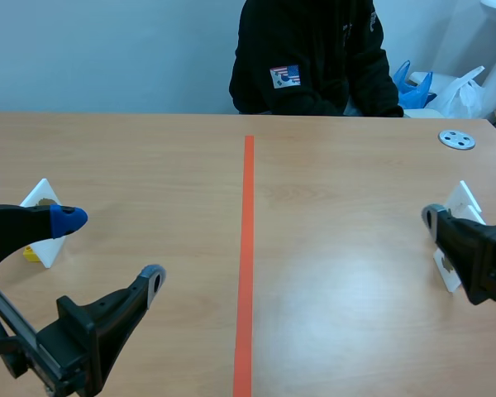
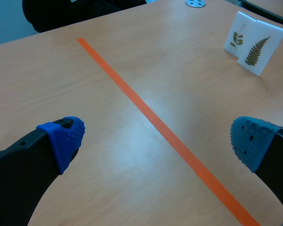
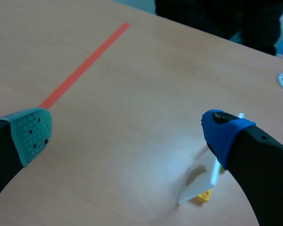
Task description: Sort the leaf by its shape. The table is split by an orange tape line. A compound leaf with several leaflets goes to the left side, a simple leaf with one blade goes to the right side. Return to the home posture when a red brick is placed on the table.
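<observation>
Both grippers are empty and spread wide, nothing held: left gripper (image 1: 109,250) sits low on its own side of the tape line (image 1: 247,248), right gripper (image 3: 127,134) low on the other. Leaf cards: fern card (image 2: 260,49) and sprig card (image 2: 237,34) stand upright side by side on the right half, just beside the right gripper; the right wrist view shows one of the pair edge-on next to one of its fingers (image 3: 224,134), which one I cannot tell; a third card (image 1: 43,207) on a yellow base (image 1: 31,253) stands just beside the left gripper, face unreadable. Both readable leaves look many-leafleted, so they likely belong left. Main risk — thin upright cards on small feet tip easily; a sideways swing of the open right fingers would probably knock them flat, and flat they'd be hard to pinch; a grip near the top edge could lever a card over; the fern could be misjudged as one blade; no red brick in view — homing now would be premature.
</observation>
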Tool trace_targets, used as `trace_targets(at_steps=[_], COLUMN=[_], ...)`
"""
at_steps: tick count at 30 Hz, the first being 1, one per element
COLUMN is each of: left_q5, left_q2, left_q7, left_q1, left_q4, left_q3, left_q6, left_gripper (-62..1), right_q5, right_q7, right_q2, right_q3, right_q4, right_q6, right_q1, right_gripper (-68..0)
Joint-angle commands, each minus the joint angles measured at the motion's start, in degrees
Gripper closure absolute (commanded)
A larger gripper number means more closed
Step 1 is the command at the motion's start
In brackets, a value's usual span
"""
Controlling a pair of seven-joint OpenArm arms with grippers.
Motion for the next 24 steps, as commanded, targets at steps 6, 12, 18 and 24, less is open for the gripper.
trace_targets(at_steps=[6, 12, 18, 24], left_q5=[-0.37, -0.63, -0.98, -1.03], left_q2=[-0.09, -2.38, -3.69, -3.69], left_q7=[-0.15, 0.00, 0.72, 1.36], left_q1=[-0.31, -0.15, -0.15, -0.15], left_q4=[0.57, 0.57, 0.57, 0.57], left_q3=[-0.42, -0.48, -0.52, -0.52], left_q6=[0.33, 0.39, 0.50, 0.48], left_gripper=[-62.3, -62.3, -62.3, -62.3], right_q5=[1.11, 1.11, 1.51, 1.49], right_q7=[-1.81, -2.97, -2.95, -2.23], right_q2=[0.52, -1.18, -2.29, -2.27], right_q3=[-4.61, -5.22, -5.25, -6.80], right_q4=[5.03, 7.19, 7.80, 7.80], right_q6=[-0.02, 0.00, 0.22, 0.20], right_q1=[-2.62, -5.92, -8.20, -8.46], right_gripper=[-67.9, -67.9, -67.9, -67.9])
